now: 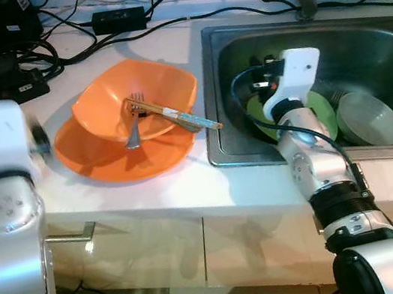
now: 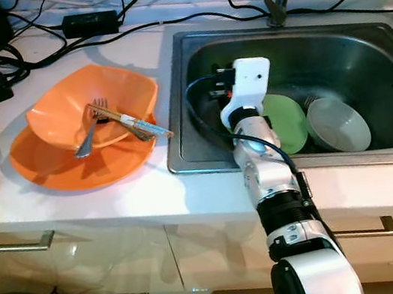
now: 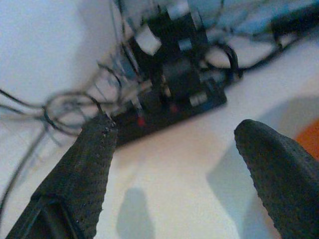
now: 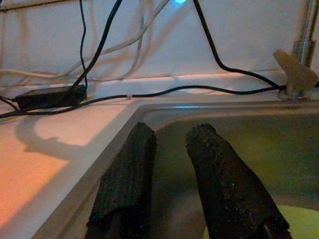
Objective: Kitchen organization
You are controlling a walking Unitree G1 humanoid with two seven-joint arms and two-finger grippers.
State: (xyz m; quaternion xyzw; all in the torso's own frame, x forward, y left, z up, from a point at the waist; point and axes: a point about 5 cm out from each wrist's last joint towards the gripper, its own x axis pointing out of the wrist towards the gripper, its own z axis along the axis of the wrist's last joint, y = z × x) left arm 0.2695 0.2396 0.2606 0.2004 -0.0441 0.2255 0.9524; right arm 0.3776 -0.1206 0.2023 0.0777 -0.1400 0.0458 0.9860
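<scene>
Dishes sit in two spots: right gripper (image 4: 172, 144) is above the steel sink (image 2: 362, 49), fingers (image 4: 124, 179) nearly together with a thin gap, nothing between them, tips pointing at the sink's back-left corner. Below the fingers a green plate (image 2: 289, 121) lies flat on the sink bottom, partly covered by the right arm; a pale green bowl (image 2: 339, 124) sits upright just beside it on the robot's right, rim overlapping the plate edge. Faucet base (image 4: 295, 74) stands on the ledge behind the sink. Left gripper (image 3: 174, 164) is raised over the white counter (image 1: 144, 194) at its left end, fingers wide apart and empty, aimed at a black power strip (image 3: 169, 99) with plugs and a tangle of cables. On the counter between the two arms, left of the sink: orange bowl (image 1: 101, 103) tilted inside a wider orange plate (image 1: 80, 156). A metal fork (image 1: 131, 124) lies in the bowl, tines toward the back wall, and a patterned-handle utensil (image 1: 184, 117) crosses it, its end sticking out over the bowl's rim toward the sink. Black power adapter (image 1: 117, 18) lies at the back of the counter, cables running along the wall. Cabinet fronts with bar handles sit below the counter.
</scene>
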